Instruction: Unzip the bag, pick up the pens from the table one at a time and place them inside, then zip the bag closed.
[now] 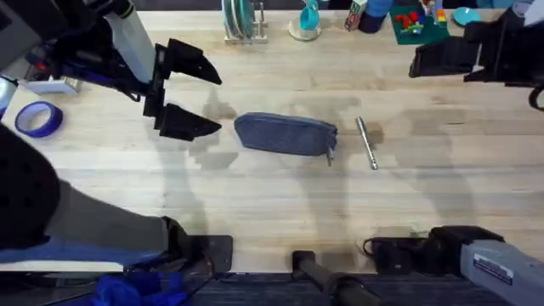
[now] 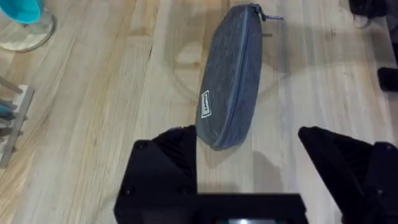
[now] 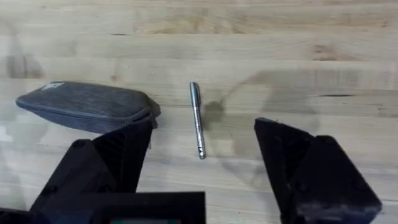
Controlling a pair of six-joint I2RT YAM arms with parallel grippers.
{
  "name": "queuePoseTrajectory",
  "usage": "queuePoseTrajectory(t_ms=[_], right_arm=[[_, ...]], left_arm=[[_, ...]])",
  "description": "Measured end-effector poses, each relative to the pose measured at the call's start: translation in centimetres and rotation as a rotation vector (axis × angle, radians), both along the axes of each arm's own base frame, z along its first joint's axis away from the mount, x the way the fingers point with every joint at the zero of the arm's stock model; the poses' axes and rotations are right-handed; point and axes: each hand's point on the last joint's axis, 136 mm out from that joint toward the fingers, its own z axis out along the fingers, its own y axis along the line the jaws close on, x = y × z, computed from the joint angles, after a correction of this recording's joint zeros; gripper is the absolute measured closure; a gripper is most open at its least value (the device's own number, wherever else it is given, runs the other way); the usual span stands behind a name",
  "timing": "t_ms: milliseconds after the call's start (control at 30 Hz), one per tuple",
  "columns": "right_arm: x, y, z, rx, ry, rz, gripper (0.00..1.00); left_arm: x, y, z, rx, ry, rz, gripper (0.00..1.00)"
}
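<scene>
The tabletop (image 1: 280, 195) is showing pale wooden planks with plain grain, and clutter is sitting along its far edge: a rack of plates (image 1: 240, 21), a teal object on a round base (image 1: 306, 21), and a green tray of small coloured pieces (image 1: 418, 24). A roll of blue tape (image 1: 36, 119) is lying at the far left.

The far-edge things are being cut off by the frame, but I can make out what most of them are. The zipper line along the bag's top is reading as shut, though its teeth are too small to tell.

The bag (image 1: 285, 134) is lying flat near the middle of the tabletop, an oblong grey-blue pouch with a small label on its side and its metal pull (image 1: 330, 155) hanging at the right end. One pen (image 1: 366, 142), slim and silvery, is lying just right of the bag, apart from it.

The left gripper (image 1: 200, 102) is hovering left of the bag, fingers spread wide, holding nothing. The right gripper (image 3: 202, 171) is hanging right of the pen with its fingers spread too.
</scene>
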Motion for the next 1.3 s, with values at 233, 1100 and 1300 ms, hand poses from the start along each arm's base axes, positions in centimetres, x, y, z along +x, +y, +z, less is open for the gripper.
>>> queuePoseTrajectory(t_ms=[233,1100,1300], right_arm=[[0.0,0.0,0.0,0.0,0.0,0.0,0.006],[0.0,0.0,0.0,0.0,0.0,0.0,0.005],[0.0,0.0,0.0,0.0,0.001,0.0,0.005]], left_arm=[[0.7,0.0,-1.3,-0.033,-0.002,-0.026,0.01],[2.3,-1.2,-4.8,-0.05,-0.001,-0.09,0.007],[2.3,-2.1,-4.9,-0.046,-0.014,-0.123,0.007]])
